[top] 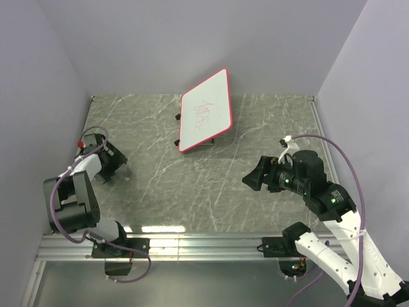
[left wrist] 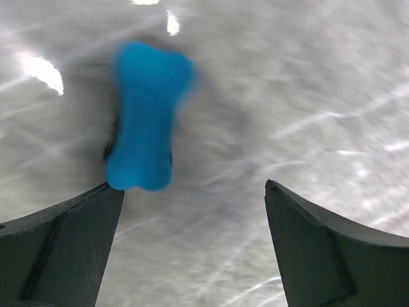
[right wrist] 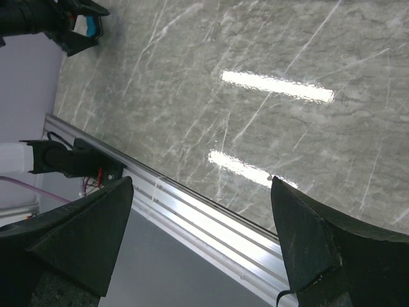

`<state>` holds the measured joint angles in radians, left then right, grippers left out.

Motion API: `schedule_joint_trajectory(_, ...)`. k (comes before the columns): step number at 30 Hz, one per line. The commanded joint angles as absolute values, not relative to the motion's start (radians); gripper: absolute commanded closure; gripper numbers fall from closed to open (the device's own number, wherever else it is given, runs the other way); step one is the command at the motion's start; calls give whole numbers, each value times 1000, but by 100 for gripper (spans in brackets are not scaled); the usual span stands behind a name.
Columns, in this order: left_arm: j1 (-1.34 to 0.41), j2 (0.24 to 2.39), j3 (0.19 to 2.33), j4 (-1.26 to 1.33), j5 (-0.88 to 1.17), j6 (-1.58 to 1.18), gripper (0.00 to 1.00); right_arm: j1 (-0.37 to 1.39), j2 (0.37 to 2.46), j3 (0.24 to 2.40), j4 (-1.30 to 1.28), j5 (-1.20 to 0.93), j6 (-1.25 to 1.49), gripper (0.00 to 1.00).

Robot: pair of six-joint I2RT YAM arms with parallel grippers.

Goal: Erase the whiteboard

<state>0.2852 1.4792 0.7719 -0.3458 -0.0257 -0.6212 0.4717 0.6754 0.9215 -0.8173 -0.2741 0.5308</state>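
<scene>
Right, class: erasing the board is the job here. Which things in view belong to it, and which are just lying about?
Belong to the job:
whiteboard, bearing red scribbles
blue bone-shaped eraser
left gripper, open, the eraser lying just ahead of it

Just there:
marbled table
metal rail at its near edge
purple cable
right gripper, open, holding nothing

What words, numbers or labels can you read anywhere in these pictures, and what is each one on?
No text can be quoted.
Red marker scribble on the whiteboard: too small and loose to read as words or numbers.
Blue eraser: blurred, no print visible.
No other label, brand or sign is legible in any view.
</scene>
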Motion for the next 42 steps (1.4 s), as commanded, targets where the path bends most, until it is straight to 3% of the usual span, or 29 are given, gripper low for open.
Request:
schedule_joint_trajectory(1, 213, 1535, 854, -334, 28, -620, 4, 479, 658, 904, -767, -270, 545, 6)
schedule_joint_trajectory(9, 184, 1612, 1032, -454, -33, -618, 5, 479, 617, 853, -752, -249, 574, 6)
schedule_joint_trajectory(21, 189, 1609, 1043, -587, -265, -728, 5, 477, 621, 848, -741, -242, 566, 6)
schedule_joint_trajectory(34, 221, 1743, 1141, -577, -288, -828, 8, 477, 669, 879, -782, -198, 520, 5)
schedule_joint_trajectory(37, 221, 1784, 1178, -571, -273, -834, 12, 477, 698, 888, -779, -196, 508, 6)
schedule_joint_trajectory(42, 222, 1848, 1229, -581, -262, -841, 31, 477, 736, 900, -775, -187, 491, 6)
